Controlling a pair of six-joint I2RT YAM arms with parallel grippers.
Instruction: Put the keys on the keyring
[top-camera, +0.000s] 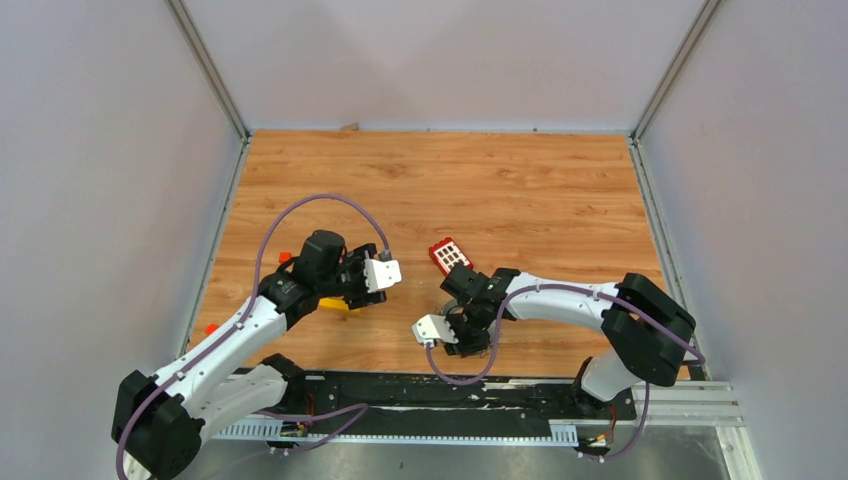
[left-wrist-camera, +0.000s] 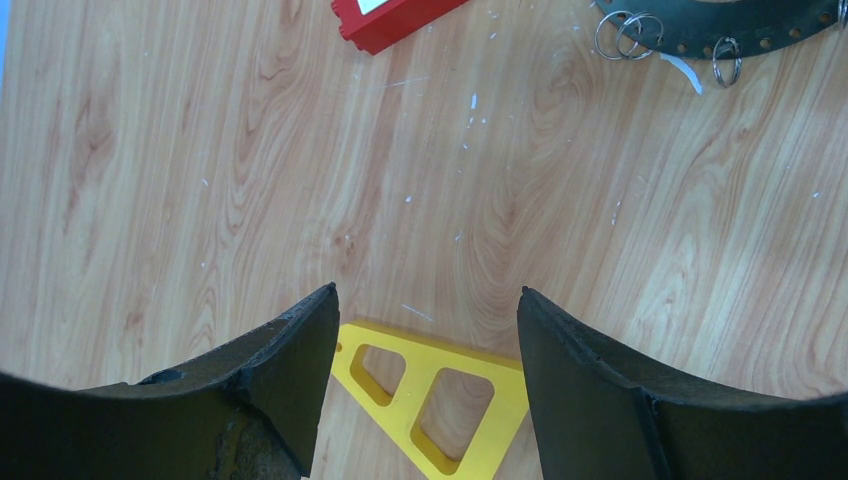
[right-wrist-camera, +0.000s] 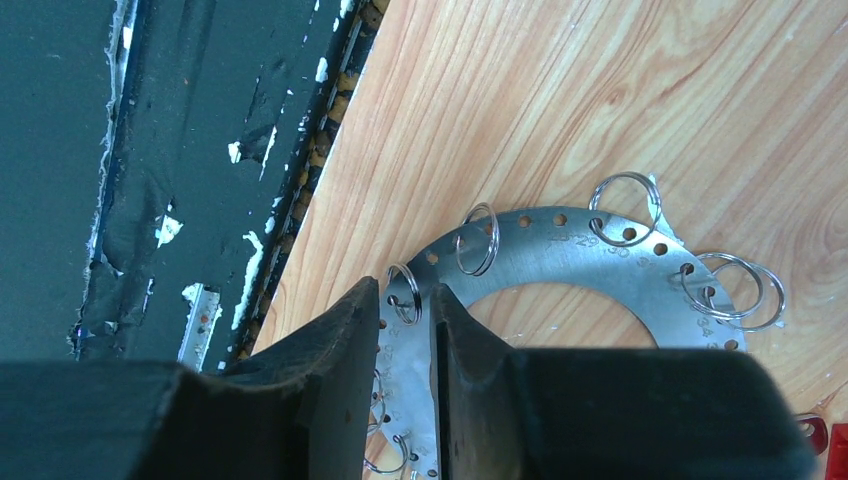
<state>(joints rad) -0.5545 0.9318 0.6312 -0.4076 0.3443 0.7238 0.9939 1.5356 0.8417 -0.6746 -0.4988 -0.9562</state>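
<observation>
Pale wood-grain tabletop (top-camera: 520, 180) filled the walled bay, with grey panels on 3 sides. Near its front edge lay the keyring (right-wrist-camera: 560, 255), a flat grey metal band punched with holes and hung with small silvery split rings (right-wrist-camera: 477, 240). Neither of the 2 loose keys showed in any view.

The step in hand looked like securing the keyring by its rim so a key could later be threaded on. To do that well, the pinch should land on bare band between 2 split rings, not on a ring's wire, which would likely roll and slip. The pads should meet the band squarely, and any lift should stay small so the far side does not swing.

The right gripper (right-wrist-camera: 405, 290) sat over the near-left arc of the band, jaws only a narrow slit apart. Band and 1 split ring showed inside that slit. Whether the fingers (right-wrist-camera: 330, 380) already pressed the metal or merely straddled it could not be told.

The left gripper (left-wrist-camera: 428, 292) hung wide open and held nothing, poised above the yellow triangular frame (left-wrist-camera: 440, 345). The red block (left-wrist-camera: 395, 18) lay beyond it, so that arm seemed free to fetch a key.
</observation>
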